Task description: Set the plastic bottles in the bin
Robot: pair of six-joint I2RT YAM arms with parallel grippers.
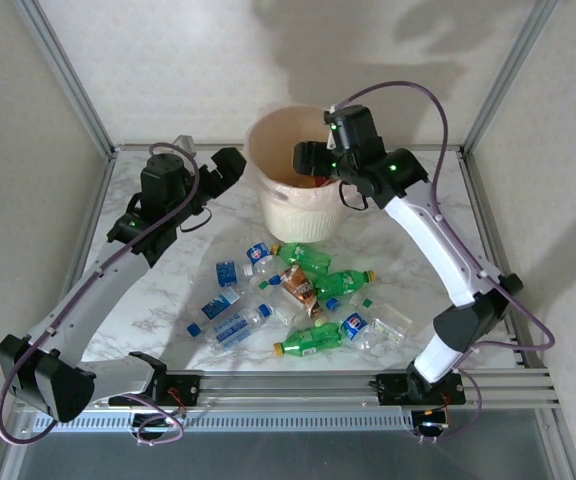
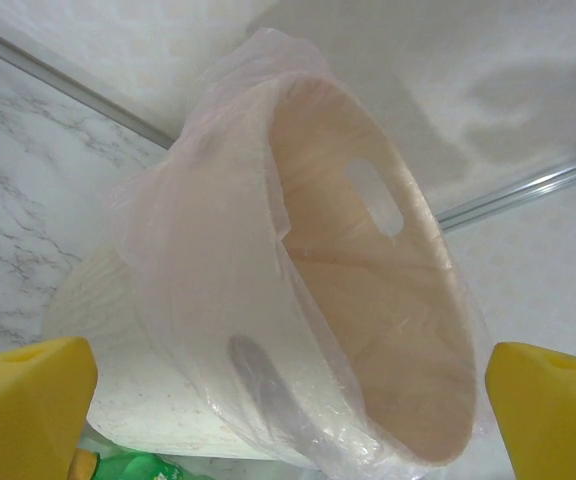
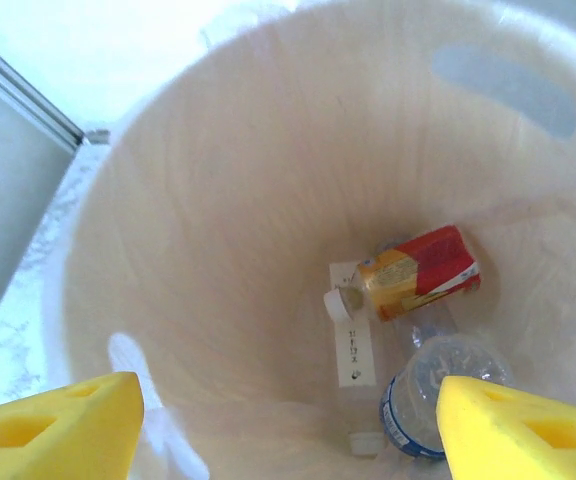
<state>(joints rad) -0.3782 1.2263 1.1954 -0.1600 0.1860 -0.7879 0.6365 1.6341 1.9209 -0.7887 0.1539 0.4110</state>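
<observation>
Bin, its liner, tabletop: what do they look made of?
Bin: likely matte cream plastic, with moulded handle cut-outs. Liner: thin translucent plastic film, wrinkled over the rim. Tabletop: white marble look with grey veining, slight sheen; stone or laminate, cannot tell.

White grey-veined marble-patterned tabletop (image 1: 163,310), enclosed by pale speckled wall panels (image 1: 168,60) and slanting silver aluminium posts (image 1: 68,75); a ribbed aluminium rail (image 1: 298,382) runs along its near edge; soft grey shadows (image 1: 368,40) fall across the back panel
</observation>
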